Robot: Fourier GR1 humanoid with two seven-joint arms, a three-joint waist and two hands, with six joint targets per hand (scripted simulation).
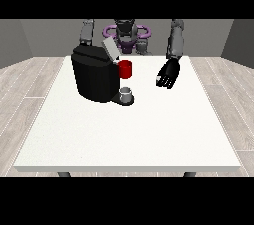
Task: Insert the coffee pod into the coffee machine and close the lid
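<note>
The hand at the view's right hangs over the table with relaxed fingers, holding nothing. A small grey cup sits at the coffee machine base, toward 8 o'clock from this nearer hand.

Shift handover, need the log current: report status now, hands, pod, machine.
Robot hand at view's right hangs open over table, holding nothing. Other hand hidden behind coffee machine. Lid up. Grey cup at machine base, not the pod.
</note>
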